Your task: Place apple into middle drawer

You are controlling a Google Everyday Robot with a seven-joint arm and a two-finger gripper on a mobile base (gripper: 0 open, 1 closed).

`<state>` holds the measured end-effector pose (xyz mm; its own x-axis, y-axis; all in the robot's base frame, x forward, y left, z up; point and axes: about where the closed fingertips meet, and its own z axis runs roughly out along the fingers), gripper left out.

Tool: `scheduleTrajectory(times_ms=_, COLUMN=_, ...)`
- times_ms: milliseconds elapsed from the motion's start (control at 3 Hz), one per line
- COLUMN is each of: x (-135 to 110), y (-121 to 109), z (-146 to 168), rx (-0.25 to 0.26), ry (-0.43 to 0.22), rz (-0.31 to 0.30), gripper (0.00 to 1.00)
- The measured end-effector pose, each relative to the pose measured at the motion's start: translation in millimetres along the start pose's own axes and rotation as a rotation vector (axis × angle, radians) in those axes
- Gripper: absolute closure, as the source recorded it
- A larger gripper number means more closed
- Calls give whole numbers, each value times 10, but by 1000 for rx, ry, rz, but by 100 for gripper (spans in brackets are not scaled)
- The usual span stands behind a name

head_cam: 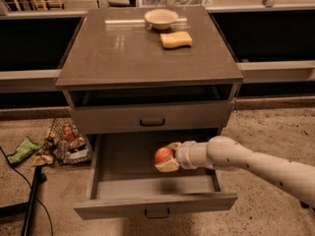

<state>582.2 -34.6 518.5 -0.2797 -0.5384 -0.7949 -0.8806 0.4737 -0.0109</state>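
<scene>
The gripper (166, 158) hangs inside the open middle drawer (123, 161), fingers clasping the apple (163, 154) — the drawer floor lies straight below, right of centre.

A brown-grey cabinet top forms the surface (128, 53); near its back edge sits a shallow pale bowl (161, 18); just in front and to the right lies a yellow sponge (175, 39), apart from the bowl; below, the claw (165, 159) grips the apple (163, 154) within the open middle drawer (123, 154).
</scene>
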Motion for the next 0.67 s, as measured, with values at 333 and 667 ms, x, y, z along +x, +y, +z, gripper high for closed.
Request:
scheduleTrajectory(times_ms=333, x=311, y=-117, z=306, rx=9, ry=13, rz=26, gripper=100)
scheduleTrajectory(times_ms=667, x=559, y=-225, z=543, rx=0, ry=29, rz=60, gripper=100)
